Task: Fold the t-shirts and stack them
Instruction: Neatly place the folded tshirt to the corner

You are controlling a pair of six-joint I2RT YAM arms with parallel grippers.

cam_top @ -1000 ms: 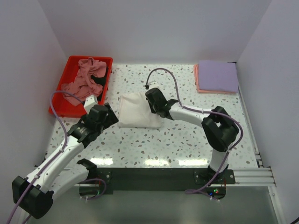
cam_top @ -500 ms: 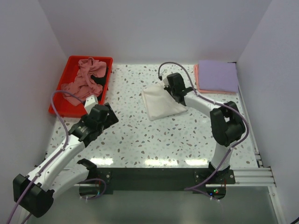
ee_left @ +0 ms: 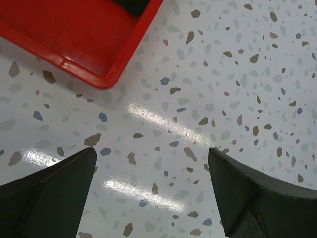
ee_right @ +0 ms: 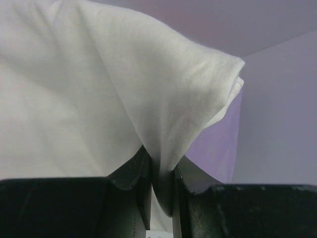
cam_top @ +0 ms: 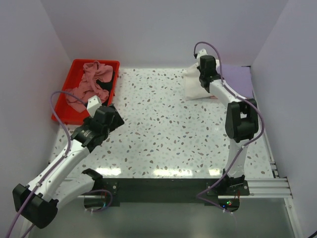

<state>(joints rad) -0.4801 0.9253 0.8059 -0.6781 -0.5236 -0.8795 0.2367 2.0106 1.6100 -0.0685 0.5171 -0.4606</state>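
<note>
Top view: R arm stretched to the far-right corner, right hand [cam_top: 203,79] pinches the folded white tee [cam_top: 194,88], which hangs off the table [cam_top: 163,129] just beside and partly over the lavender tee [cam_top: 241,80] lying flat in that corner. A sliver of pink shows under the lavender's near edge, prob another folded tee, too small to be sure. Step in hand, my read: place the white tee on the stack. To do it well: carry the bundle fully over the lavender, square its edges with the stack, lower till the cloth rests flat and only then let go. Dropping from height likely lets the fold fall open. Left hand [cam_top: 99,110] hovers near the red tray's [cam_top: 74,63] near-right corner, holds nothing. Dusty-pink tee [cam_top: 91,82] and black tee [cam_top: 107,75] lie crumpled in the tray, not yet folded. L wrist view: left hand [ee_left: 152,163] has its jaws wide apart, nothing between them, only speckled table below and the tray corner [ee_left: 74,44] up-left. Dark scrap at the top edge inside the tray, can't tell what. R wrist view: right hand [ee_right: 158,184] has its jaws nearly together, clamped on a thin bunch of white tee [ee_right: 99,84]. Cloth drapes up and away from the pinch, folded layers visible at the right edge. Lavender patch [ee_right: 220,144] behind, prob the stack tee. Grip looks small vs the bundle, so slow moves are advised.
</note>
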